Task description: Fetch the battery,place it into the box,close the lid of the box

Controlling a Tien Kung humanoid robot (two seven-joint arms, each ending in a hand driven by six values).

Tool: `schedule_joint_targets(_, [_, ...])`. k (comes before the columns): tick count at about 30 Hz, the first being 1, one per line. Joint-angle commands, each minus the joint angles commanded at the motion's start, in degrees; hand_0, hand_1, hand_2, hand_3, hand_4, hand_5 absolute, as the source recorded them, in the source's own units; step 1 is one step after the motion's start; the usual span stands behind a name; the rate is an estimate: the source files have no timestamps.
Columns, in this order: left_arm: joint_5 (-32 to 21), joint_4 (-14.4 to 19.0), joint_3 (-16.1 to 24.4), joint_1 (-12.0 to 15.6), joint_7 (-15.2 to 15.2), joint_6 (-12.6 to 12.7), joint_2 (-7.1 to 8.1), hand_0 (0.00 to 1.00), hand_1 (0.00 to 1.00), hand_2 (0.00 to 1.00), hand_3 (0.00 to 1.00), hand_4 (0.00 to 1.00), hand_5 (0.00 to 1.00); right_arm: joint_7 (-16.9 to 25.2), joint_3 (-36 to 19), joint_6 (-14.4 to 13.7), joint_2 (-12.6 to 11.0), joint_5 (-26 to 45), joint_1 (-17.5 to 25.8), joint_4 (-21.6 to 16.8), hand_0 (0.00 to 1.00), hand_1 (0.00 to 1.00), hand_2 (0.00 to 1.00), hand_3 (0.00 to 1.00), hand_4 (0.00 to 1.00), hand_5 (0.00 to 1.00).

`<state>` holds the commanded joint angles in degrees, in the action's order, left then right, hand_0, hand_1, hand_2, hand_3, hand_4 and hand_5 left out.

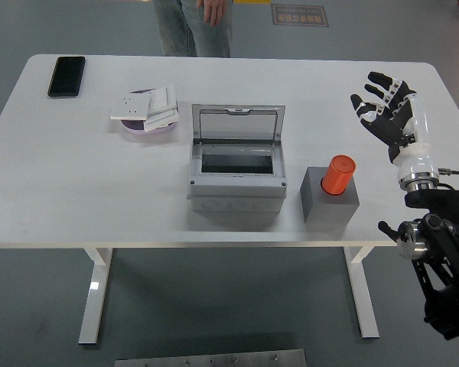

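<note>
Head view: the right hand [389, 107] hovers above the right part of the white table [76, 191], fingers spread and grasping nothing. The battery [338, 174], an orange cylinder with a smooth matte skin and a flat top, lies at about eight o'clock from that hand, near but clearly apart. Its long axis stands upright, the lower part sunk into a grey block holder [329, 200] with flat square faces, so only the upper part offers a grip. The left hand does not appear, so the right hand is the only one placed to fetch it.

The box [236, 177] sits at nine o'clock from the battery, just beside the holder. It is a light grey, hard-looking housing with a dark rectangular opening on top. Its lid [237, 122], a smoky see-through panel in a grey frame, stands raised at the far edge, hinged there as far as I can judge.

Far left lie a black phone [66, 75] and a pink dish [147, 124] carrying white plates. A person [193, 23] stands beyond the far edge, hands off the table.
</note>
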<state>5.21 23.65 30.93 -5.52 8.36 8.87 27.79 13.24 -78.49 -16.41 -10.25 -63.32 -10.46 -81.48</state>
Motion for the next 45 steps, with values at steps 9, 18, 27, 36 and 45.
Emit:
schedule_joint_targets(9, [0.54,0.02,0.21,0.0,0.23,-0.06,-0.13,0.604,0.753,0.626,0.575,0.638,0.136,5.46,3.05,-5.39,0.63,0.7,1.17,1.14,0.65,0.68,0.683,0.656,0.78,0.002])
schedule_joint_targets(18, [0.85,0.0,0.31,-0.1,0.32,-0.12,-0.11,0.605,0.754,0.628,0.573,0.637,0.139,7.46,6.71,-8.61,1.17,-0.48,0.93,3.2,0.606,0.64,0.634,0.627,0.781,0.002])
schedule_joint_targets(27, [0.95,0.03,0.36,-0.06,0.43,-0.13,-0.05,0.604,0.754,0.628,0.573,0.638,0.139,6.61,8.33,-8.25,1.65,-1.41,0.73,4.82,0.607,0.635,0.625,0.638,0.78,0.002])
schedule_joint_targets(36, [1.0,0.01,0.33,-0.22,0.43,-0.2,-0.06,0.604,0.754,0.627,0.572,0.635,0.137,6.62,8.63,-8.11,2.07,-1.47,0.77,7.39,0.621,0.633,0.627,0.636,0.788,0.002])
schedule_joint_targets(45, [1.28,0.06,0.5,-0.21,0.59,-0.17,-0.12,0.605,0.754,0.625,0.572,0.632,0.132,6.65,8.92,-7.93,2.45,-1.79,0.99,9.3,0.621,0.634,0.629,0.627,0.79,0.002])
